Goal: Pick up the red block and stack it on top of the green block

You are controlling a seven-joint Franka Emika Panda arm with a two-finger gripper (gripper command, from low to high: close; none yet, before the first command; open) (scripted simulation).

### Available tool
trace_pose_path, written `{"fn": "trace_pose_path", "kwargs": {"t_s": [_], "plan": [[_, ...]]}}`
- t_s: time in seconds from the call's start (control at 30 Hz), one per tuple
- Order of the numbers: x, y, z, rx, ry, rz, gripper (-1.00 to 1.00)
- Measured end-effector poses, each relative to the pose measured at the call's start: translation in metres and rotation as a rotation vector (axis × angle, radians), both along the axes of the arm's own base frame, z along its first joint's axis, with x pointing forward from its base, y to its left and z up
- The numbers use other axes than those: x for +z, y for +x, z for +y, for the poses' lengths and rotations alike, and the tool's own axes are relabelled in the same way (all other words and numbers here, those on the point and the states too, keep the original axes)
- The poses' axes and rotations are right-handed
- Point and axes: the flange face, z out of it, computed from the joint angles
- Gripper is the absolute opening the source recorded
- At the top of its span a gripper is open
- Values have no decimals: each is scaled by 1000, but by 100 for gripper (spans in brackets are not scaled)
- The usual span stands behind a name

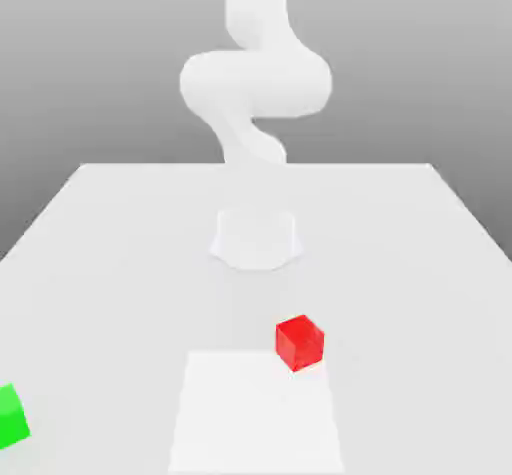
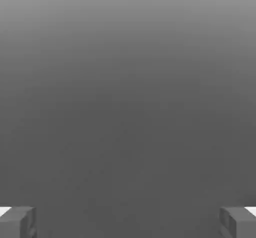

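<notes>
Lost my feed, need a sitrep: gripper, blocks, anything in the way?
Gripper open, empty. Red block on table, untouched. Green block apart, at exterior view's left edge. Nothing between them.

White arm rising in a curled bend above its round base, gripper fingers spread wide, nothing between them

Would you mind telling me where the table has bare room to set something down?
The table is mostly bare: the stretch between the arm's base and the red block, all of the exterior view's right side, and the gap between red block and green block. Only the base and blocks take space.
</notes>
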Motion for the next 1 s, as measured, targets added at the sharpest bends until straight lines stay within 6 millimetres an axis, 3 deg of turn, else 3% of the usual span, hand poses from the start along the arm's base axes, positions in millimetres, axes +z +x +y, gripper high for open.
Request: {"fn": "trace_pose_path", "kwargs": {"t_s": [0.13, 0.3, 0.43, 0.6, 0.8, 0.83, 1.0], "plan": [[-99, 31, 17, 86, -47, 145, 0], [-225, 35, 35, 201, -99, 327, 0], [-326, 9, 46, 305, -138, 484, 0], [-450, -49, 53, 439, -180, 680, 0], [-510, -59, 54, 459, -186, 707, 0], [-515, -60, 54, 459, -186, 707, -100], [-515, -60, 54, 459, -186, 708, -100]]}}
